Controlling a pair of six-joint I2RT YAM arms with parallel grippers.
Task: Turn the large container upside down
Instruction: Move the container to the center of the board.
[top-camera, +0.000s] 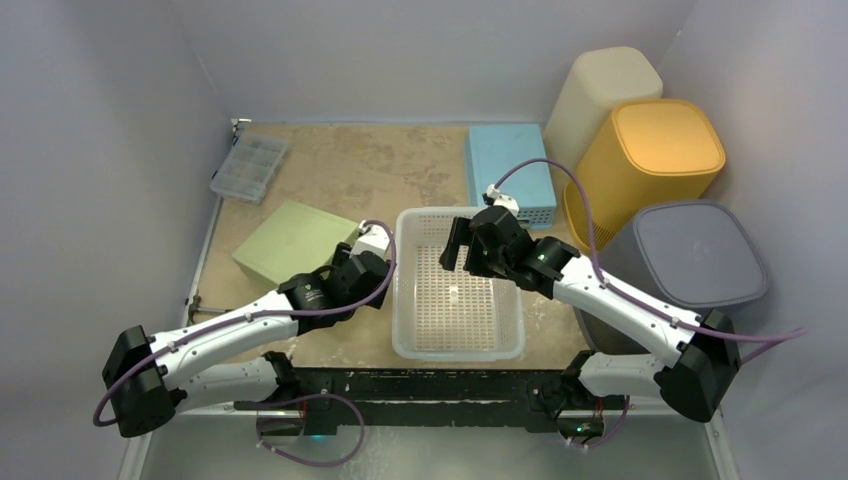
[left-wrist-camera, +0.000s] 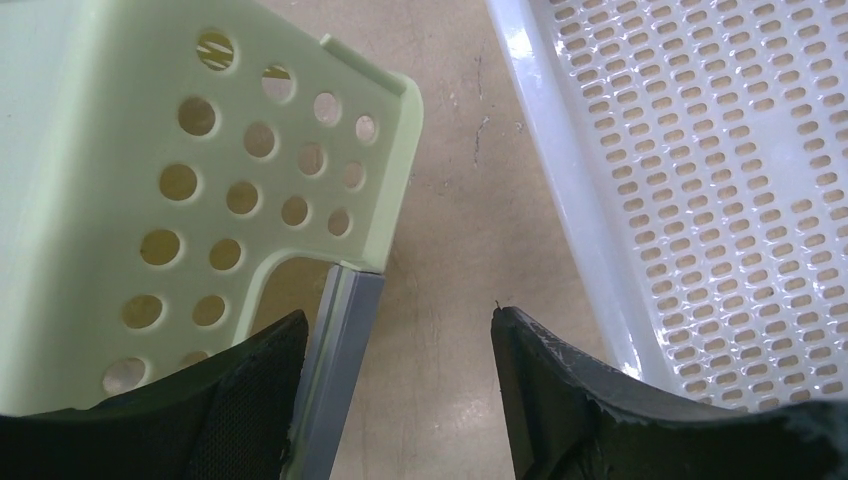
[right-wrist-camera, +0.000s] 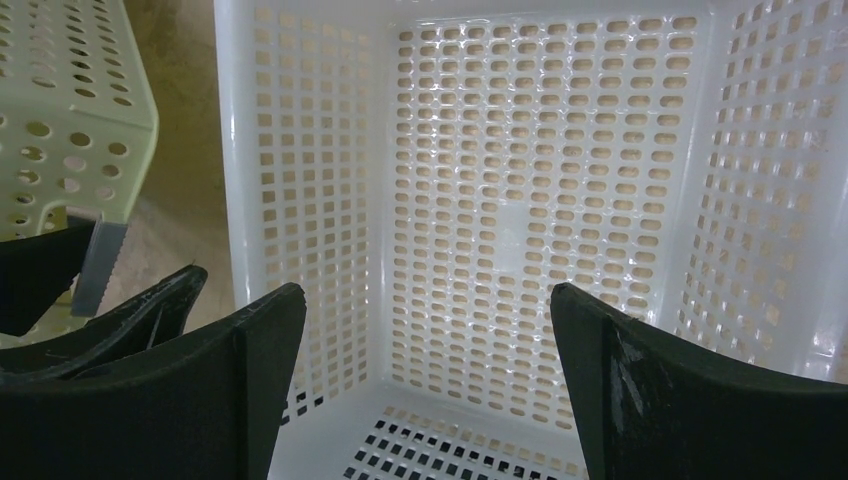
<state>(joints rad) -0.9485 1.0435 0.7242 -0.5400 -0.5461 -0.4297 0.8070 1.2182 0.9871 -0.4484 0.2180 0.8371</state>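
Jaws on the right arm (top-camera: 610, 292) stand wide apart, hanging inside the mouth of the white basket (top-camera: 455, 315) with nothing between them; the wrist view shows only its slotted floor (right-wrist-camera: 540, 200) below, and no contact that I can make out. Left jaws are spread too, though less widely, and sit low over bare bench (left-wrist-camera: 450, 200) in the gap between the green basket (left-wrist-camera: 120, 200) and the white basket's left wall (left-wrist-camera: 560, 150), gripping nothing. One finger (left-wrist-camera: 240, 400) lies just beside a grey strip at the green basket's corner; whether it touches is unclear. The white basket, which I take for the large container, rests upright and mouth up at the front middle of the bench, between the arms, so the turn is not yet done. To do it well, each side should probably bite deep over a rim on opposite walls, since the glossy plastic looks slippery. Lift evenly and roll together. The green basket (top-camera: 290, 240) sits near on the left and a blue box (top-camera: 510, 170) just behind, so the swing needs room.
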